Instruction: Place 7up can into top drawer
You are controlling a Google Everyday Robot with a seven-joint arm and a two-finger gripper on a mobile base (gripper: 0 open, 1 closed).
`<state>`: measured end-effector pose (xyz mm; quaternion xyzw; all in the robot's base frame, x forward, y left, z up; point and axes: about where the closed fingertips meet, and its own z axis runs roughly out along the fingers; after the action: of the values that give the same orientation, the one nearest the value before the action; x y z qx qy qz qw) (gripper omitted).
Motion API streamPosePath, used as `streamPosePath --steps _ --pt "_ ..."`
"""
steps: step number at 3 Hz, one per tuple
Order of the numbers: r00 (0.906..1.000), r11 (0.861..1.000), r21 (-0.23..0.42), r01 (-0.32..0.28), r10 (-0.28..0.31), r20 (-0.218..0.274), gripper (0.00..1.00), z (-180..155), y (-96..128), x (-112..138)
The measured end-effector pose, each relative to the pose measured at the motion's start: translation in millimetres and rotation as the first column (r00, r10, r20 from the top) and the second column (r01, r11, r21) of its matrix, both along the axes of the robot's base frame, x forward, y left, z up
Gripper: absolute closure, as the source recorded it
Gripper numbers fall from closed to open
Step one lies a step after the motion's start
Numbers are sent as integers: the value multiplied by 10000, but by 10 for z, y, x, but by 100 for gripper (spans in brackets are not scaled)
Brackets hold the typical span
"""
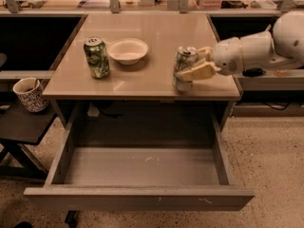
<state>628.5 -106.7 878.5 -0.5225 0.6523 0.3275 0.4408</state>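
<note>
Green can (96,57) and white bowl (127,50) sat left of centre on the table (152,32), 7up can (182,57) upright near its right front edge, long axis vertical, silver top up, gripper (188,63) from the right clamped on its sides, above the pulled-out top drawer (142,197).

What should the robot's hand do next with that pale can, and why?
Probably carry the 7up can forward, out over the drawer: the gripper looks shut on it, the can stands on the table near its front edge, and the top drawer below is open.
</note>
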Motion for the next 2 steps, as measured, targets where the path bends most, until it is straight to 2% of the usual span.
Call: streamPosePath --steps 1,2 --pt "9998 9987 481 -161 156 100 100 85 -70 -703" --pt "9986 9982 594 -93 62 521 100 -14 -137 -1340"
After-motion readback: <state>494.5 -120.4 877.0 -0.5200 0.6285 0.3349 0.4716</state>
